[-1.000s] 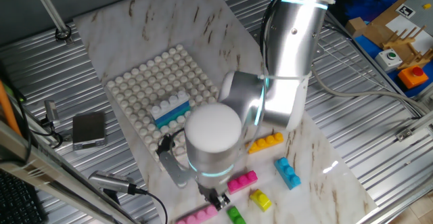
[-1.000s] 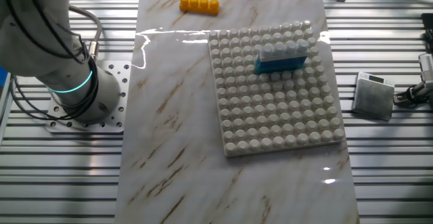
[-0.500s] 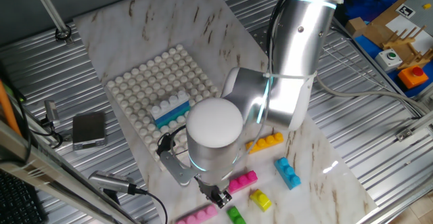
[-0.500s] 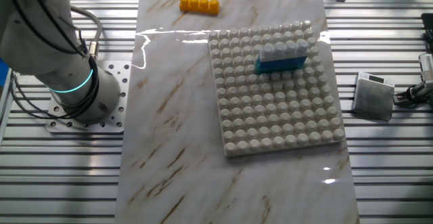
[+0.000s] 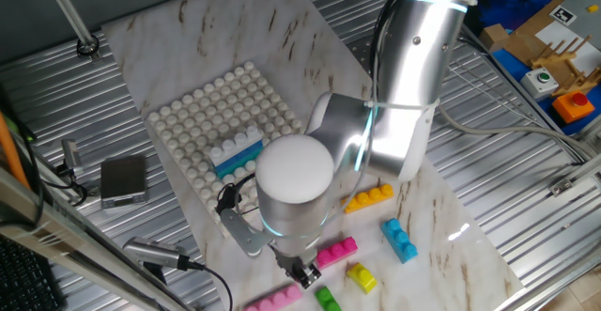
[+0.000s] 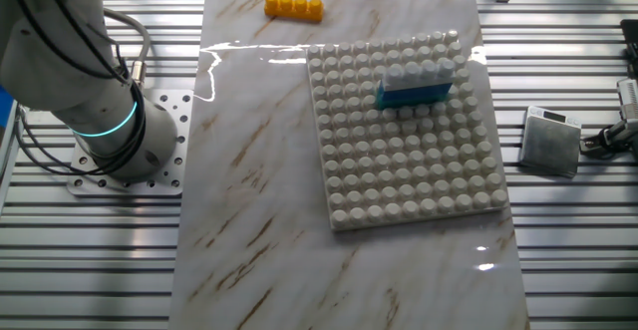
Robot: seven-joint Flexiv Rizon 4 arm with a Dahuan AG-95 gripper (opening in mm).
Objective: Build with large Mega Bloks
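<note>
Pink plastic shows nearest my camera: a pale pink studded bar at the bottom edge, a green brick beside it and a small yellow brick just beyond. My gripper hangs low beside the magenta four-stud bar; its fingers show below the wrist, but I cannot tell whether they are spread or pressed together. A blue brick and an orange-yellow four-stud bar lie further along the marble tabletop. Beyond the silver arm sits the square white studded baseplate, carrying a white bar stacked on a blue bar near one edge. A small grey box rests on the ribbed metal beside it.
</note>
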